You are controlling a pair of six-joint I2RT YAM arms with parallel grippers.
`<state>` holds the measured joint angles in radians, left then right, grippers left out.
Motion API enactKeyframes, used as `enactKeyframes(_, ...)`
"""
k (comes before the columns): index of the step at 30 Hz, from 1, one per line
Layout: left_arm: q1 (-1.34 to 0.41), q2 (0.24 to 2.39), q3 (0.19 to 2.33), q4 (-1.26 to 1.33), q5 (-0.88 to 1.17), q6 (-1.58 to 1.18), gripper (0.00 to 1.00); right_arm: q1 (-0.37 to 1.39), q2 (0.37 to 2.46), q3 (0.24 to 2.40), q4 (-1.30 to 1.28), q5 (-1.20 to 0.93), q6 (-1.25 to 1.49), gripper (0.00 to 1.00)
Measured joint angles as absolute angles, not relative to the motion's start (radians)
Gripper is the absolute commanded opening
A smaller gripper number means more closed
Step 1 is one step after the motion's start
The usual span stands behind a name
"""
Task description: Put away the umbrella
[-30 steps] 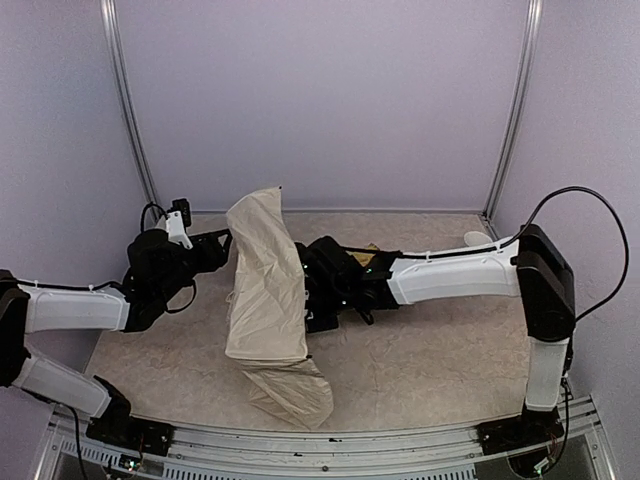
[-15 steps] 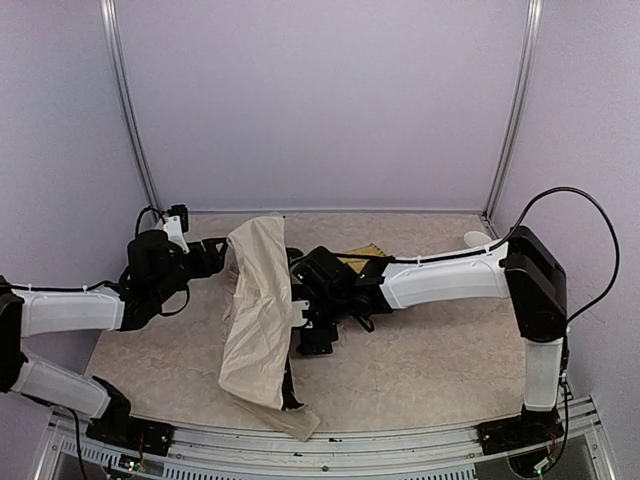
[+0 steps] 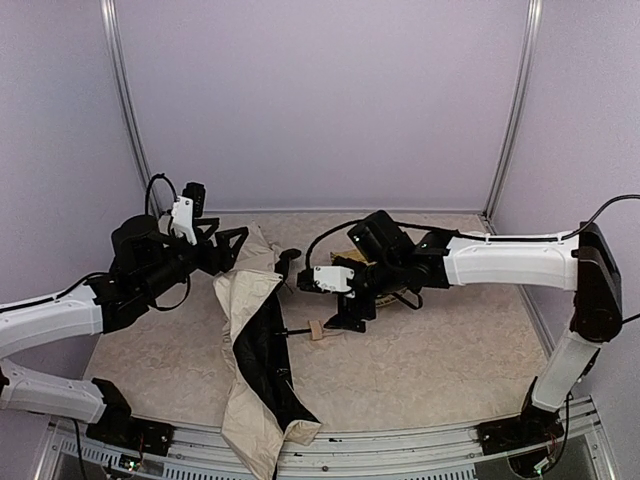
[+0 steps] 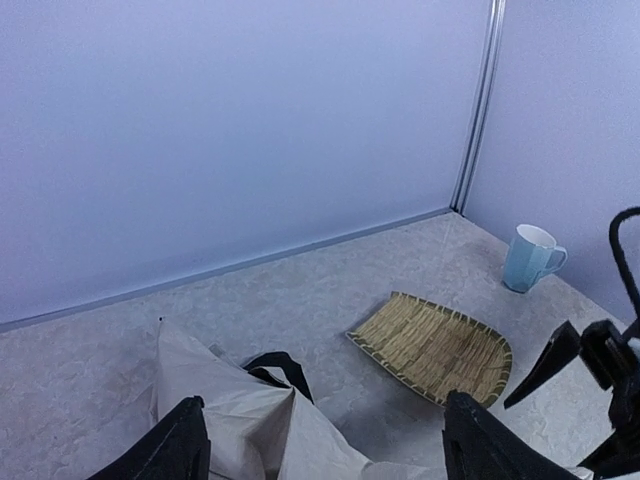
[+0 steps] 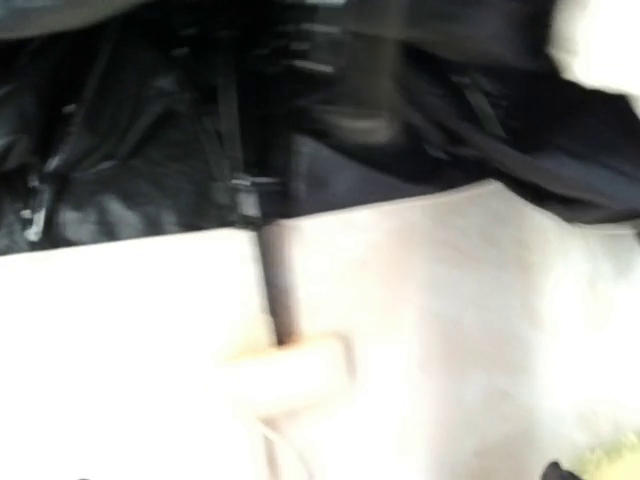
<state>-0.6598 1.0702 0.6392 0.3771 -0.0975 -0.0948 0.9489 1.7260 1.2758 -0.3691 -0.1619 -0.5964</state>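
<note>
Sprawling dropped now, umbrella [image 3: 245, 425]; right gripper [image 3: 346, 320] let go, pulled back.

The top view looks down from high behind the near edge of the bench [image 3: 430, 370], wide enough to hold the whole umbrella [image 3: 245, 295]. The left wrist view sits high over the umbrella's far end, facing the back wall [image 4: 250, 120] and a woven tray [image 4: 435, 345]. The right wrist view hangs very near above the umbrella's shaft [image 5: 272, 280], blurred. All three share the umbrella.
</note>
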Motion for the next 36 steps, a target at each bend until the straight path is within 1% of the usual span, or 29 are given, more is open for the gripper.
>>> enactKeyframes(3,-0.659,1.110,0.663,0.320,-0.067,-0.084,0.67,0.901,1.687,1.270,-0.341,-0.218,-0.574,0.94)
enactKeyframes(7,-0.661,1.174,0.665,0.241,-0.017,-0.089,0.62,0.892,1.698,1.288,-0.300,-0.287,-0.563,0.89)
enactKeyframes(11,-0.667,1.189,0.655,0.195,0.017,-0.117,0.61,0.892,1.830,1.383,-0.299,-0.358,-0.557,0.80)
enactKeyframes(15,-0.671,1.153,0.599,0.194,0.022,-0.167,0.60,0.892,2.010,1.517,-0.325,-0.415,-0.556,0.77)
enactKeyframes(18,-0.672,1.121,0.550,0.194,0.024,-0.207,0.60,0.892,2.106,1.569,-0.346,-0.441,-0.560,0.75)
enactKeyframes(21,-0.675,1.114,0.521,0.194,0.027,-0.239,0.61,0.892,2.176,1.595,-0.366,-0.448,-0.568,0.70)
enactKeyframes(23,-0.678,1.114,0.504,0.194,0.027,-0.257,0.61,0.895,2.212,1.608,-0.384,-0.450,-0.576,0.63)
enactKeyframes(28,-0.683,1.114,0.495,0.194,0.026,-0.282,0.61,0.899,2.249,1.615,-0.384,-0.452,-0.574,0.37)
enactKeyframes(32,-0.683,1.114,0.495,0.195,0.021,-0.286,0.64,0.902,2.248,1.617,-0.347,-0.455,-0.564,0.22)
enactKeyframes(35,-0.683,1.110,0.495,0.194,0.015,-0.285,0.65,0.903,2.246,1.601,-0.315,-0.457,-0.549,0.04)
enactKeyframes(36,-0.683,1.108,0.495,0.194,0.013,-0.284,0.66,0.903,2.244,1.595,-0.305,-0.455,-0.553,0.02)
